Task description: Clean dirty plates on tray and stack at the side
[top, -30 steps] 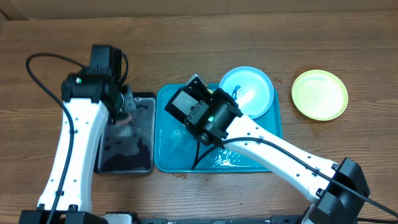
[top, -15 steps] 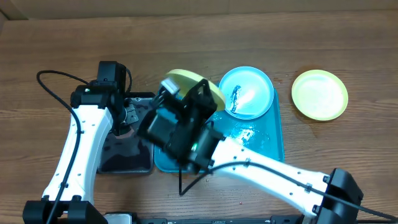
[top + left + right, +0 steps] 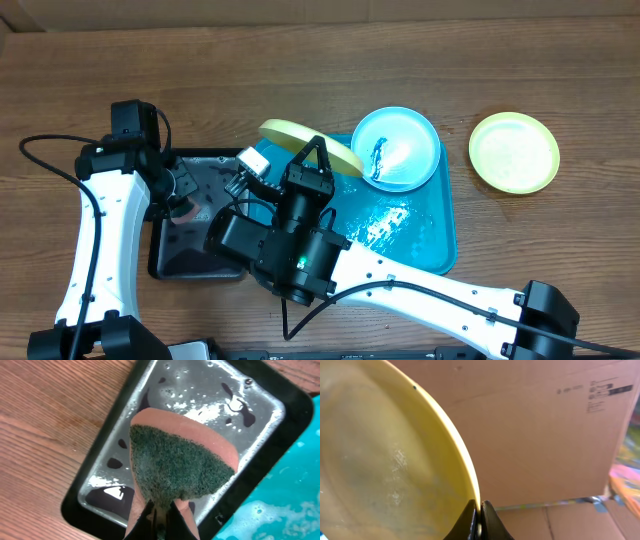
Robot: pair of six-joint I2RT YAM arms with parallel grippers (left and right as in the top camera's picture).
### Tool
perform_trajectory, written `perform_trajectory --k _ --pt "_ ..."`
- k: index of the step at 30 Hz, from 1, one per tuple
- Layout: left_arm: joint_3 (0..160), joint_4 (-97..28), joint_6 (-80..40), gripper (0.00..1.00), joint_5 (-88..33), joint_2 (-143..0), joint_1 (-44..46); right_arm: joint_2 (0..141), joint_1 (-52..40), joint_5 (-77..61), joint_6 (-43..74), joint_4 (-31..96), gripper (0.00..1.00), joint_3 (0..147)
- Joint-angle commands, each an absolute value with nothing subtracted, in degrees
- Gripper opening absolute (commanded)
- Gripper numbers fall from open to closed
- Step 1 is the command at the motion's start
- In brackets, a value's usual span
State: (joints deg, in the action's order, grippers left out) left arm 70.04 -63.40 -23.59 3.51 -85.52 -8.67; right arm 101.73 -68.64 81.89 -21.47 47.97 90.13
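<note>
My right gripper (image 3: pixel 480 510) is shut on the rim of a yellow-green plate (image 3: pixel 385 460), lifted and tilted on edge above the turquoise tray (image 3: pixel 425 235). From overhead that plate (image 3: pixel 305 140) shows as a thin ellipse over the tray's far left corner. A light blue plate (image 3: pixel 397 148) with a dark smear lies at the tray's far right. Another yellow-green plate (image 3: pixel 514 152) lies on the table to the right of the tray. My left gripper (image 3: pixel 161 510) is shut on a green-faced pink sponge (image 3: pixel 180 460), over the black tray (image 3: pixel 82 505).
The black tray (image 3: pixel 230 165) with water in it sits against the left side of the turquoise tray (image 3: pixel 280 510), whose surface is wet and foamy. Cardboard boxes (image 3: pixel 545 425) stand behind the table. The right arm (image 3: pixel 400 285) spans the table's front.
My right gripper has raised the yellow-green plate off the tray and tipped it on edge, the arm swinging left. The left arm has shifted left with the sponge over the black tray.
</note>
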Motion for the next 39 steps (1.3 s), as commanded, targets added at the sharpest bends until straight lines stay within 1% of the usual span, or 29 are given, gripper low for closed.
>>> perform_trajectory --k 1,2,3,5,6,8,9,11,13,14,16,17,19,20,21,22,23,25,26,29,31,39 --pt "69.6 -63.2 -22.4 0.04 1.8 -85.6 -8.7 100.1 -65.9 83.0 -18.8 47.4 0.04 91.9" --pt "69.6 -63.3 -22.2 0.04 1.8 -85.6 -8.7 100.1 -66.0 88.7 -18.8 45.7 0.04 91.9" --pt "69.6 -63.4 -22.2 0.04 1.7 -85.6 -8.7 100.0 -66.0 88.4 -18.4 44.2 0.04 91.9" --pt "69.6 -62.8 -22.2 0.04 1.4 -85.6 -8.7 99.7 -64.6 76.6 -18.0 45.7 0.04 91.9" --pt "69.6 -62.5 -22.2 0.04 1.4 -85.6 -8.7 99.8 -63.7 76.5 -18.0 45.9 0.04 91.9" --pt "69.6 -62.8 -22.2 0.04 1.4 -85.6 -8.7 100.0 -63.8 85.1 -14.8 45.6 0.04 91.9" --pt "69.6 -63.0 -22.2 0.04 1.4 -85.6 -8.7 99.9 -64.0 82.8 -13.3 45.7 0.04 91.9" --pt "69.6 -62.8 -22.2 0.04 1.2 -85.6 -8.7 99.9 -62.9 70.9 -13.9 48.4 0.04 91.9" --pt "69.6 -62.4 -22.0 0.04 0.4 -85.6 -8.6 99.9 -63.2 79.5 -10.3 49.8 0.04 91.9" --pt "69.6 -62.5 -21.7 0.04 0.3 -85.6 -8.6 99.9 -63.8 80.3 -7.5 49.8 0.04 92.0" --pt "69.6 -62.5 -21.6 0.04 0.2 -85.6 -8.6 99.8 -63.4 64.4 -7.9 51.2 0.04 91.9" --pt "69.6 -62.3 -21.6 0.04 -0.1 -85.6 -8.6 99.9 -62.6 62.0 -6.9 53.2 0.04 92.0" --pt "69.6 -62.7 -21.5 0.04 -0.1 -85.6 -8.6 99.8 -63.4 66.9 2.7 58.3 0.04 92.0" --pt "69.6 -63.0 -21.4 0.04 -0.1 -85.6 -8.6 99.8 -63.9 63.4 6.2 59.9 0.04 91.9" --pt "69.6 -62.9 -21.4 0.04 -0.1 -85.6 -8.6 100.0 -63.2 56.1 5.7 60.1 0.04 91.7" --pt "69.6 -62.5 -21.4 0.04 -0.1 -85.6 -8.6 100.1 -61.4 48.2 6.1 61.3 0.04 91.6" --pt "69.6 -62.3 -21.4 0.04 -0.1 -85.6 -8.6 100.1 -60.0 44.0 10.2 63.7 0.04 91.6" --pt "69.6 -62.6 -21.4 0.04 -0.1 -85.6 -8.6 100.3 -57.4 37.2 21.3 67.5 0.04 91.5" --pt "69.6 -62.9 -21.4 0.04 -0.1 -85.6 -8.6 100.4 -55.2 31.0 26.2 68.7 0.04 91.1" --pt "69.6 -62.9 -21.4 0.04 -0.1 -85.6 -8.6 100.4 -49.0 17.6 33.4 69.3 0.04 90.1" --pt "69.6 -62.6 -21.4 0.04 -0.3 -85.6 -8.6 100.7 -45.1 12.3 35.1 68.5 0.04 89.8" --pt "69.6 -62.8 -20.5 0.04 -1.4 -85.6 -8.6 100.8 -21.0 -3.7 36.5 61.9 0.04 89.8"
